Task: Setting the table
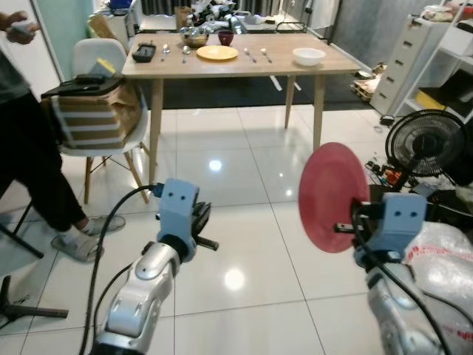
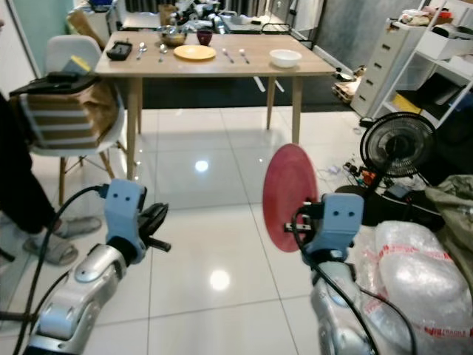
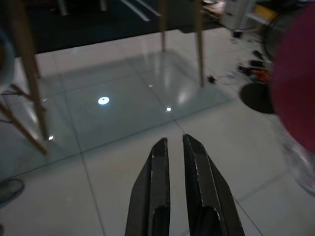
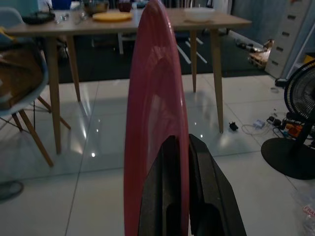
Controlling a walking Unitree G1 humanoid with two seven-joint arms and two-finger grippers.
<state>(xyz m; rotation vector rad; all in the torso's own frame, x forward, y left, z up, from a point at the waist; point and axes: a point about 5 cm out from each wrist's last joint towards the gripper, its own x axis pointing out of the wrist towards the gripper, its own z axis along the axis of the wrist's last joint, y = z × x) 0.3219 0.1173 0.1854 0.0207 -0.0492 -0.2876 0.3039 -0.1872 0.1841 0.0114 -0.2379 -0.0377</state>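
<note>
The red plate (image 1: 334, 197) stood on edge in the right tool (image 4: 178, 147), held out in front of the robot over the white tiled floor (image 1: 244, 222), well short of the wooden desk (image 1: 240, 65). The right arm reached forward at about waist height, its two black fingers (image 4: 209, 187) clamped on the plate's lower rim — one on each face. The plate was upright, its round face turned toward the robot's left and its thin edge pointing ahead at the desk. It was plain, glossy and a dull pinkish red.

The left tool (image 3: 173, 147) hung forward and low over the floor, its fingers nearly together with a narrow slit between them, holding nothing.

On the desk lay a yellow plate (image 1: 216, 52), a white bowl (image 1: 308, 55), a dark cup (image 1: 225, 37), a metal bowl (image 1: 194, 35), a black tray (image 1: 144, 52) and some cutlery (image 1: 256, 53). A white chair (image 1: 100, 96) stood at the desk's left end, a person (image 1: 29, 140) beside it — a black fan (image 1: 426, 144) stood at right.
</note>
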